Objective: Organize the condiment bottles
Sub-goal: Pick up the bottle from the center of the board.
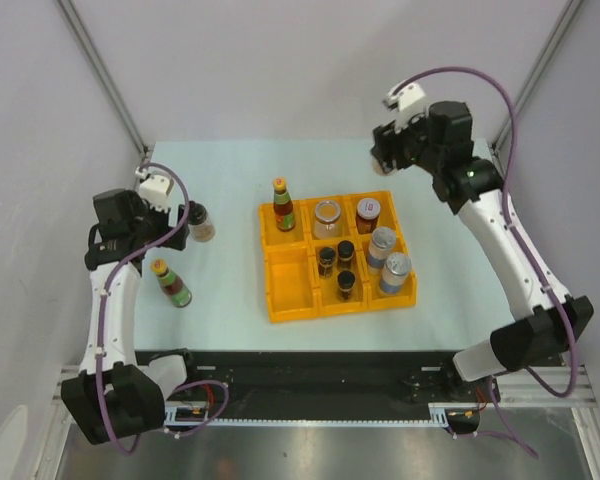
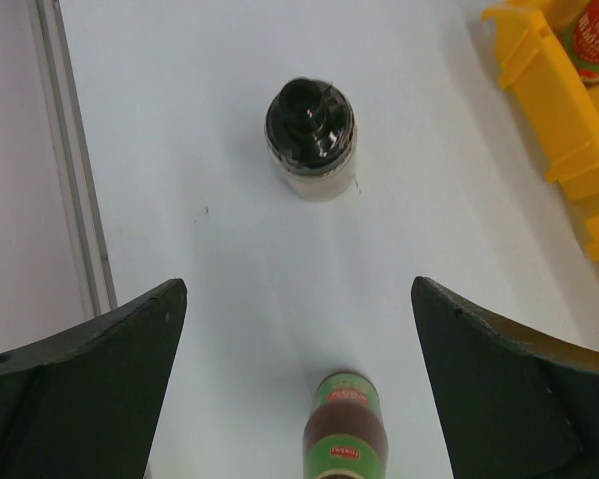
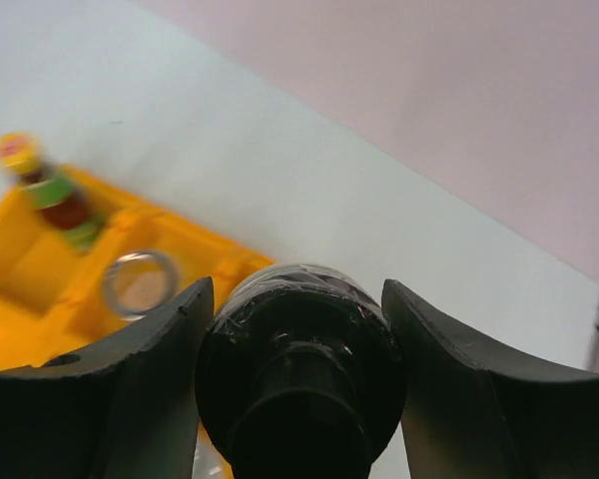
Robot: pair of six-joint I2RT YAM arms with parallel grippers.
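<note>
My left gripper (image 1: 177, 218) is open and empty, high over the table's left side; in its wrist view (image 2: 299, 384) the fingers are spread wide. A black-capped spice jar (image 1: 202, 224) stands ahead of it (image 2: 310, 135). A slim green-and-red-labelled sauce bottle (image 1: 172, 283) stands nearer, low between the fingers (image 2: 346, 434), untouched. My right gripper (image 1: 382, 150) hovers behind the tray's back right corner, shut on a black-capped jar (image 3: 299, 369). The tray holds a sauce bottle (image 1: 283, 205), a silver-lidded jar (image 1: 327, 217), a white-lidded jar (image 1: 368, 214), small black-capped jars (image 1: 342, 265) and two blue shakers (image 1: 388, 260).
The yellow-orange six-compartment tray (image 1: 270, 300) sits mid-table; its front left compartment (image 1: 290, 283) holds nothing. Its edge shows in the left wrist view (image 2: 549, 110) and under the right gripper (image 3: 40, 269). Grey walls close in on both sides and the back.
</note>
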